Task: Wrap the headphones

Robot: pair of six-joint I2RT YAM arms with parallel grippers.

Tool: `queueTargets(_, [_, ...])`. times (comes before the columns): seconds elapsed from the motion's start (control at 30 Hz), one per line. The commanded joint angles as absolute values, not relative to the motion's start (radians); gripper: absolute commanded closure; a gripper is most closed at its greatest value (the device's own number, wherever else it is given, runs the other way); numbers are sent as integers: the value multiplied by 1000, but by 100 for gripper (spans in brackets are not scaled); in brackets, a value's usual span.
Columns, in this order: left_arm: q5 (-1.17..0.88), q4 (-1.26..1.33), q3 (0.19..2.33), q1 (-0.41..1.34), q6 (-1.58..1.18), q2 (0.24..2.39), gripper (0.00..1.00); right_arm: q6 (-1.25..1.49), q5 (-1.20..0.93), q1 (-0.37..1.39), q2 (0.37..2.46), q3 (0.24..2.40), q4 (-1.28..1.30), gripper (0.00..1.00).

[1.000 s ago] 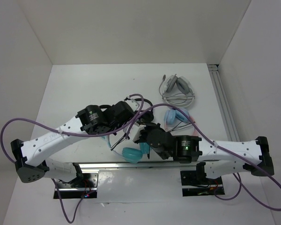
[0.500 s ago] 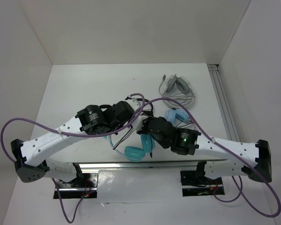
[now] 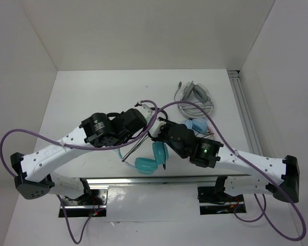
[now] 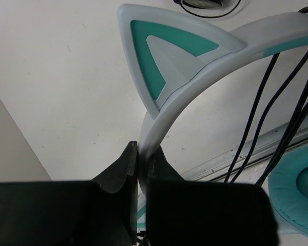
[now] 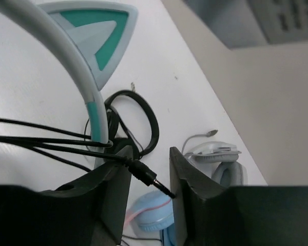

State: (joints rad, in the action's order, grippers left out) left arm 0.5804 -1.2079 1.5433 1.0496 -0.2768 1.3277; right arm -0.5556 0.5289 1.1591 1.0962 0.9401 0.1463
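Observation:
The headphones have teal ear cups and a white headband with teal-outlined cat ears. They hang lifted over the near middle of the table. My left gripper is shut on the headband just below one cat ear. Several strands of thin black cable run across the band beside a teal cup. My right gripper is opening, with the cable's plug crosswise between its fingers, next to the headband. In the top view both grippers meet above the cups and their fingers are mostly hidden.
A small black pair lies just beyond the right gripper. A pink-banded pair with light-blue cups and a grey-white headset lie at the back right. A metal rail runs along the right edge. White walls enclose the table.
My right arm has moved away from the near edge toward the table's middle, its gripper now opening around the plug. The teal cups have come out from under it. The left arm has barely moved.

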Motion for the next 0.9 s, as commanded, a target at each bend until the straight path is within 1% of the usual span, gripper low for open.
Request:
queueTargets(0.0, [615,-1285,1635,1065,-310,1305,100,-515,623,1097,1065,943,78,57])
queueTargets(0.1, [606,-1275,1647,1055,-310,1305,100,-505,606,1075,1074,943,61,56])
queueTargets(0.17, [592,-1275,1635,1055,-301,1305,100,-494,594,1063,1065,943,51,52])
queueTargets(0.23, [592,-1266,1625,1055,-301,1305,100,-494,594,1054,1065,934,41,43])
queueTargets(0.27, [592,-1266,1624,1055,-301,1296,100,-494,594,1043,1055,934,29,41])
queueTargets(0.53, [571,-1255,1615,1028,-270,1296,100,-483,592,983,1046,934,20,41])
queueTargets(0.57, [571,-1255,1615,1016,-270,1307,100,-483,604,974,1055,934,-9,36])
queueTargets(0.63, [571,-1255,1601,996,-270,1316,100,-457,632,933,1055,925,-40,33])
queueTargets(0.77, [526,-1190,1554,918,-236,1316,100,-355,607,842,1055,985,-18,31])
queueTargets(0.83, [486,-1171,1540,884,-221,1316,100,-299,650,830,1046,1003,-3,30])
queueTargets(0.87, [486,-1170,1540,853,-210,1330,100,-282,660,821,1034,1026,-3,29])
